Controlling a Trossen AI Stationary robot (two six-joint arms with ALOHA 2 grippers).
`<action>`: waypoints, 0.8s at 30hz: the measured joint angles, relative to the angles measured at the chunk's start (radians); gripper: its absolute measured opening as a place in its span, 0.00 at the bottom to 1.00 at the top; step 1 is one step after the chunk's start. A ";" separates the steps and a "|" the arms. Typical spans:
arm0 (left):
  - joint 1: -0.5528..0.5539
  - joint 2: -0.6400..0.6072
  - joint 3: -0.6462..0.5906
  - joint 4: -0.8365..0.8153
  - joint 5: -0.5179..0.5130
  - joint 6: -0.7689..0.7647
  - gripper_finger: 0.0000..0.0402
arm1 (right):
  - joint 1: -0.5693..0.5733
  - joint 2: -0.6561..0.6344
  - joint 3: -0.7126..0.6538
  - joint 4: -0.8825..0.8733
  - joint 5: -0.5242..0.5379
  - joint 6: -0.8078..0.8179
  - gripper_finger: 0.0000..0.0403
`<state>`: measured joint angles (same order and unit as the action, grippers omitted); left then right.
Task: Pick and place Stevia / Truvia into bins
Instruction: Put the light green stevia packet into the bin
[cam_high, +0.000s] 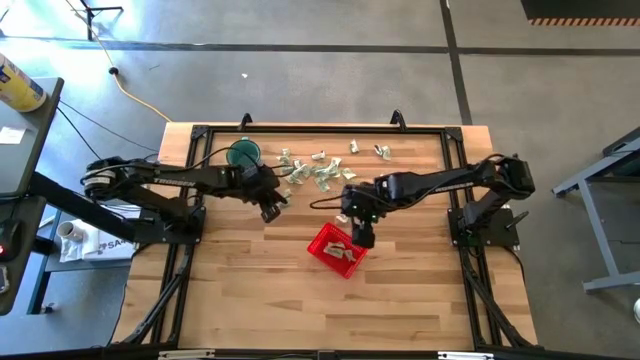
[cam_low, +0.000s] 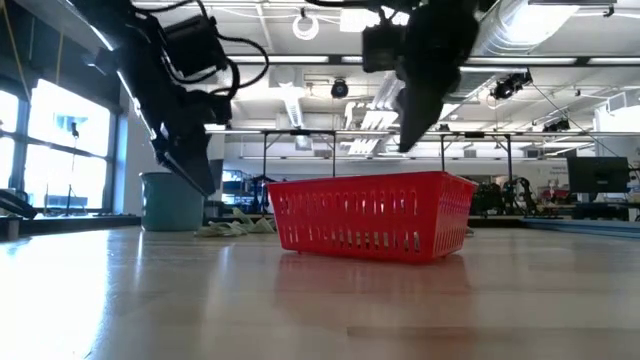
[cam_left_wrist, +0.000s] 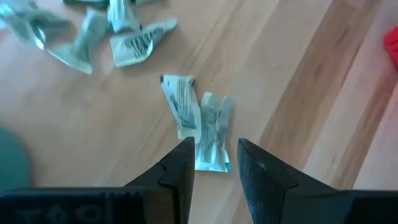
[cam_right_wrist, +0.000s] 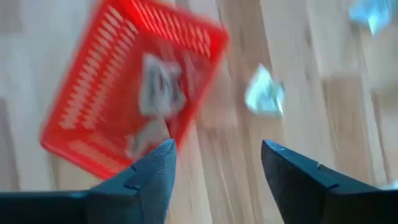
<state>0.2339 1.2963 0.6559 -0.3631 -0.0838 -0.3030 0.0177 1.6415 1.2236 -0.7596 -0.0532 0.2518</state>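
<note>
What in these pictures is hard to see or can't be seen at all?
- How many paper sachets lie in the small square red mesh basket: too small in the high view, blurred in the right wrist view, hidden by the basket's wall in the low view.
- Print on the pale green and white sachets: too small to read in the left wrist view.
- Round teal cup: partly covered by the left arm in the high view; its inside is only partly seen.

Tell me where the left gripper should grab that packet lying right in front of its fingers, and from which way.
Grip the packet across its narrow width, near the middle, coming straight down from above. It lies flat on the table, long and thin, so there is no raised edge to catch from the side. The left gripper hangs over its near end with its fingers apart; a second packet touches it, so keep to the far side.
</note>
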 joint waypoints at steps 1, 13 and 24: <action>0.015 0.019 0.003 0.001 0.019 -0.020 0.38 | 0.000 -0.004 -0.002 -0.025 0.012 0.015 0.58; 0.100 0.221 0.154 -0.008 0.048 -0.094 0.58 | 0.003 -0.020 -0.003 -0.098 0.075 0.088 0.59; 0.100 0.331 0.183 -0.080 -0.036 -0.091 0.53 | 0.002 -0.020 -0.003 -0.098 0.112 0.090 0.59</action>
<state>0.3340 1.6278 0.8387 -0.4434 -0.1195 -0.3940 0.0196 1.6218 1.2209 -0.8574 0.0585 0.3420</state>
